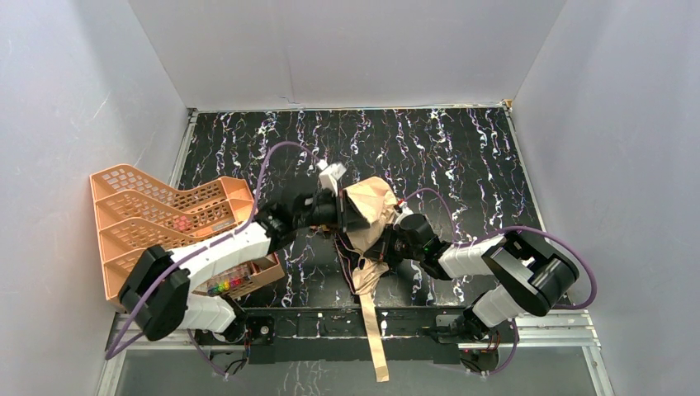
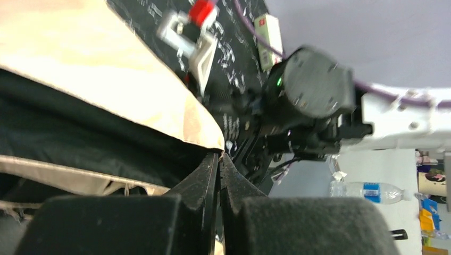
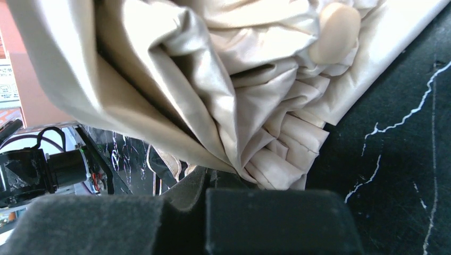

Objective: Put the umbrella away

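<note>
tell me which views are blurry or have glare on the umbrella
Top external: evenly lit and sharp, the umbrella clear, no glare. Left wrist: the finger pads up close are out of focus, and the canopy is slightly soft. Right wrist: the canopy's tan folds show a mild sheen, nothing blown out; that gripper's own pads are a dark blur.

Overhead looks down; wrist views (very close) share umbrella (image 1: 369, 206).

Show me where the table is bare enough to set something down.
Bare: the far table strip between umbrella and back wall, into the right corner. Crowded: the centre, where left gripper and right gripper meet the umbrella; the left edge, filled by the orange rack.
</note>
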Robot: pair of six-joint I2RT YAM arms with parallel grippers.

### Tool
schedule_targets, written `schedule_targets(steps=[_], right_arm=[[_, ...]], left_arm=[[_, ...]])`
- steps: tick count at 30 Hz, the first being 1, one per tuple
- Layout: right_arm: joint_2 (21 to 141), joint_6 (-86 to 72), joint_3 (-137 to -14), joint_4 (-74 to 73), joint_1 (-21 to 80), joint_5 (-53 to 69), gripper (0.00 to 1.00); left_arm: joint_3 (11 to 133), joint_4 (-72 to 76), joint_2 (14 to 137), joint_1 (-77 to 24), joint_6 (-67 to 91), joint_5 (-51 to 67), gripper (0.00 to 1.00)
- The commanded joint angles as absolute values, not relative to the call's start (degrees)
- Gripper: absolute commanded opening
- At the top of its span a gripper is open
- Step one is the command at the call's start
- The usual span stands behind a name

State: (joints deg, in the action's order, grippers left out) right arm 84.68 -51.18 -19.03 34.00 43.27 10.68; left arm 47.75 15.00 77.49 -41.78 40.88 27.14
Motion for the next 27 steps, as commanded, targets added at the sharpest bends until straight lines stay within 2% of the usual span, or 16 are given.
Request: schedule_targets(steps=[1, 10, 23, 27], right_arm=[[85.1, -49.0, -18.4, 26.4, 43.5, 8.3, 0.00], [77.3, -47.8, -18.7, 19.1, 43.5, 6.0, 0.00], [53.7, -45.9, -21.0, 0.5, 43.4, -2.2, 0.08], [47.6, -43.0, -20.8, 3.5, 43.4, 0.5, 0.08]], left_arm=[[39.0, 25.1, 70.6, -46.5, 45.8, 18.7, 0.00], [25.4, 34.9, 72.6, -54.8, 48.8, 11.3, 0.00], [23.0, 44.7, 87.8, -58.1, 50.1, 12.2, 0.00], [22.1, 45.4, 89.5, -58.7, 50.2, 11.7, 0.03]])
